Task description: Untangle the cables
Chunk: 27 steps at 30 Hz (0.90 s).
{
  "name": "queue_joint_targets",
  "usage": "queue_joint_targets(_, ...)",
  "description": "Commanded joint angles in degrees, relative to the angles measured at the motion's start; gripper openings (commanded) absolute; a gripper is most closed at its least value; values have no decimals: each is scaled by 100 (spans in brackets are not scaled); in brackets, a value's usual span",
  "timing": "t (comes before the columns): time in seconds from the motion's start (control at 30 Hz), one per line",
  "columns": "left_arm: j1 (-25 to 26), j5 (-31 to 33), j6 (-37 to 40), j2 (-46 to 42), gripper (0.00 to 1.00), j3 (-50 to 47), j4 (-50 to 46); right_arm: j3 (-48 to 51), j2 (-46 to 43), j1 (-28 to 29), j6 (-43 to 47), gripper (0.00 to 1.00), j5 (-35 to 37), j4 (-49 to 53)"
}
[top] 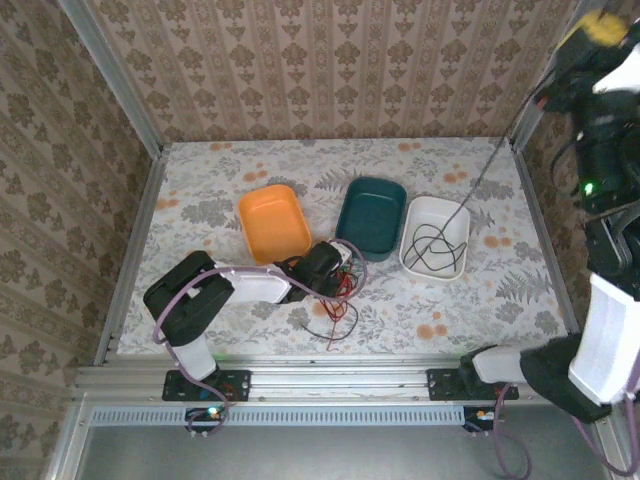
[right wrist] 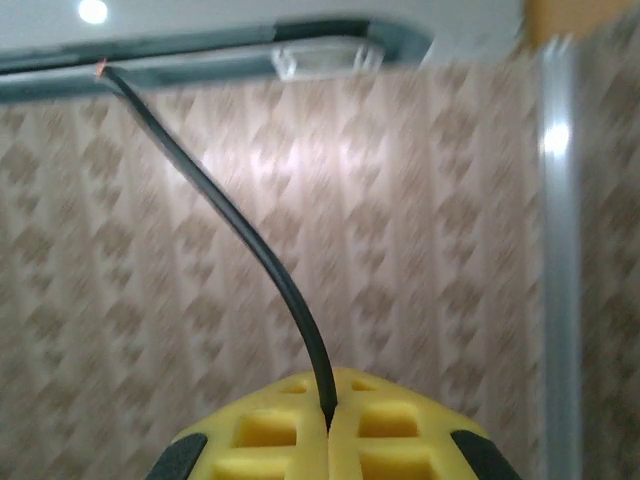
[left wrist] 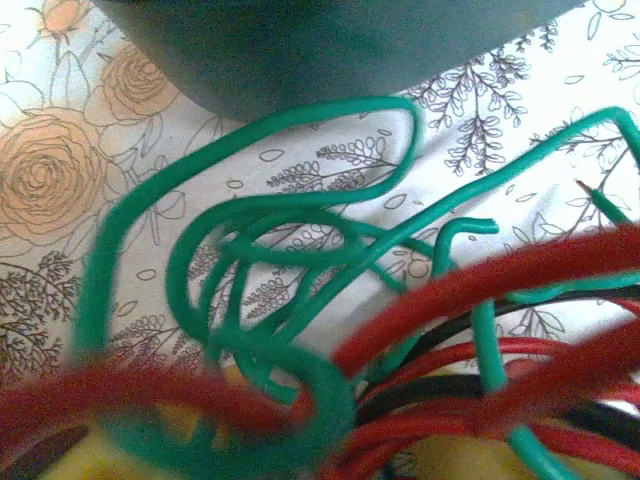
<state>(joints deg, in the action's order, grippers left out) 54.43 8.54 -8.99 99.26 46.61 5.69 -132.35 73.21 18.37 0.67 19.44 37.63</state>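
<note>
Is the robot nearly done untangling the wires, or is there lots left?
Partway. Done: one black cable is out of the knot, mostly coiled in the white tray. In hand: the right gripper, raised high, is shut on that cable near its end, and the left gripper is down at the tangle. Left: the green cable and red cables there loop through each other.

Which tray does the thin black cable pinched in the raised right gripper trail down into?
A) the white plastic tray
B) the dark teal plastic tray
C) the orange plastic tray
A: in the top view the thin black cable runs from the right gripper down into the white plastic tray, where it lies coiled.
</note>
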Motion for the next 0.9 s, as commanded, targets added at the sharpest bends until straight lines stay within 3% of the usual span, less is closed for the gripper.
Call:
queue_joint_targets(0.0, -9, -287, 113, -220, 26, 120, -179, 1625, -478, 650, -1086, 0, 69, 815)
queue_joint_targets(0.13, -74, -478, 135, -317, 17, 176, -194, 3571, -978, 1646, -1720, 0, 949, 1146)
queue_joint_targets(0.27, -146, -584, 143, -357, 12, 247, -261, 4852, -966, 2168, -2541, 0, 919, 1720)
queue_joint_targets(0.37, -187, -605, 113, -363, 10, 259, -278, 6000, -1065, 2267, -2858, 0, 132, 1413)
queue_joint_targets(0.53, -376, -757, -237, -388, 3, 208, -172, 7742, -1352, 2293, -2280, 0, -2311, 136)
queue_joint_targets(0.6, -478, -896, -408, -407, 0, 152, -51, 8303, -1406, 2293, -2317, 0, -2942, -318)
queue_joint_targets(0.87, -715, -1535, -745, -541, 0, 135, 292, 8935, -615, 2263, -1998, 0, -4199, -1294)
